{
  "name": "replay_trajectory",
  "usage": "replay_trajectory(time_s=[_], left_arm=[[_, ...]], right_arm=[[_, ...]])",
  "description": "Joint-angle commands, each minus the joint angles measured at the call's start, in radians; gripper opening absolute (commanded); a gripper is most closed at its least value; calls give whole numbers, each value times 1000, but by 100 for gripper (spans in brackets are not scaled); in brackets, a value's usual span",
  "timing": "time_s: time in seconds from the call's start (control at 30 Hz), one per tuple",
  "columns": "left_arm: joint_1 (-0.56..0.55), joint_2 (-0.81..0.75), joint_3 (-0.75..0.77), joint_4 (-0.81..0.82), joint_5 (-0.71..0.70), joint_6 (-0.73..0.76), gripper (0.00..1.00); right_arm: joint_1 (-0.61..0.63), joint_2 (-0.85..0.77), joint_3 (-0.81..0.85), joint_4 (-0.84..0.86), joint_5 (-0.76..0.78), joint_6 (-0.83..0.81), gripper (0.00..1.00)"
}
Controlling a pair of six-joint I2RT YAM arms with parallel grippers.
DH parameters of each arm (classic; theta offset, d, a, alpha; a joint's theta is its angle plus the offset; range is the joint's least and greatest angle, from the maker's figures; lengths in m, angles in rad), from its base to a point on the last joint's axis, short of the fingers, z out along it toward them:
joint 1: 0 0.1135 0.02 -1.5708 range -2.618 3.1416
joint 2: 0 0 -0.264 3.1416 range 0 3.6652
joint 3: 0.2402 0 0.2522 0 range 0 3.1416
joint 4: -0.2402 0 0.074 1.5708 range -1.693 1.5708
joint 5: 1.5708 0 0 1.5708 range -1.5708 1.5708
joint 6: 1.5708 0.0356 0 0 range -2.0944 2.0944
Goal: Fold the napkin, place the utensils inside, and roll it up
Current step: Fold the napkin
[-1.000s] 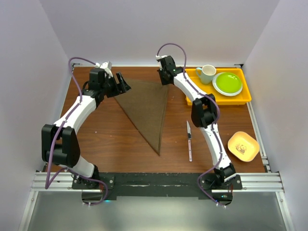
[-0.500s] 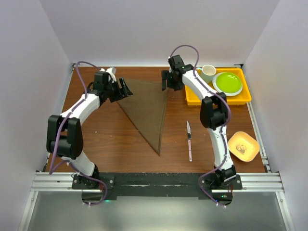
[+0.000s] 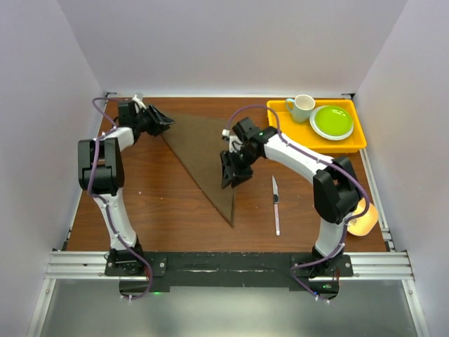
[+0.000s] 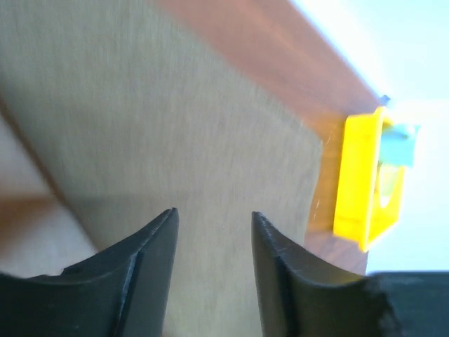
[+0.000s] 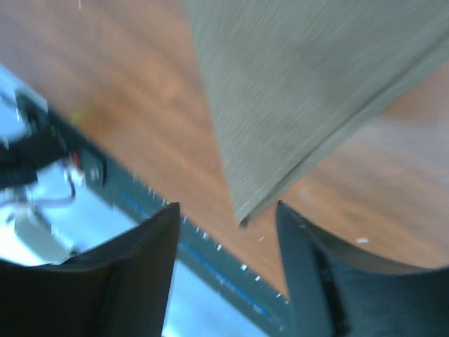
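Top view: the large dark brown cloth napkin [image 3: 207, 151] lies flat on the brown wooden desk [image 3: 161, 200], folded into a long triangle. Its short edge runs along the far side and its narrow tip points toward my bases.

My left end effector [image 3: 157, 119] sits at the napkin's far-left corner. In the left wrist view its two fingers stand apart with only cloth showing below the gap; it grips nothing.

My right end effector [image 3: 232, 174] hangs over the napkin's right edge, about midway along it. In the right wrist view its fingers are likewise spread and empty, and the napkin's pointed tip shows between them against the desk. Both wrist views are blurred, so I cannot tell whether the fingers touch the cloth.

The slim silver table knife [image 3: 276, 207] lies to the right of the napkin, apart from it, blade toward the far side.

At the far right, a yellow plastic tray [image 3: 323, 146] holds a pale mug [image 3: 302, 107] and a lime-green plate [image 3: 332, 121]. A small pale yellow dish [image 3: 363, 222] shows partly behind my right arm.
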Motion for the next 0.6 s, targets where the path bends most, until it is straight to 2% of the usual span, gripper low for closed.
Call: replay_trajectory(time_s=[0.0,0.07,0.1,0.3,0.47,0.57], left_arm=[[24,104,139,238,101,-127,45],[30,167,200,276,86,-162,42],[36,190,225,276,75,-170,39],[56,335,358,273,17,-211,35],[78,423,427,251,0,-216,32],[87,453,440,243,-3,-210,31]], right_arm=[[25,-48,-67,93,-145,22,43],[37,-19,-56,113,-197,25,38],[52,-2,-25,108,-206,22,37],[108,136,79,85,-239,6,38],[106,179,50,117,-213,16,36],[109,185,-34,159,-213,25,34]])
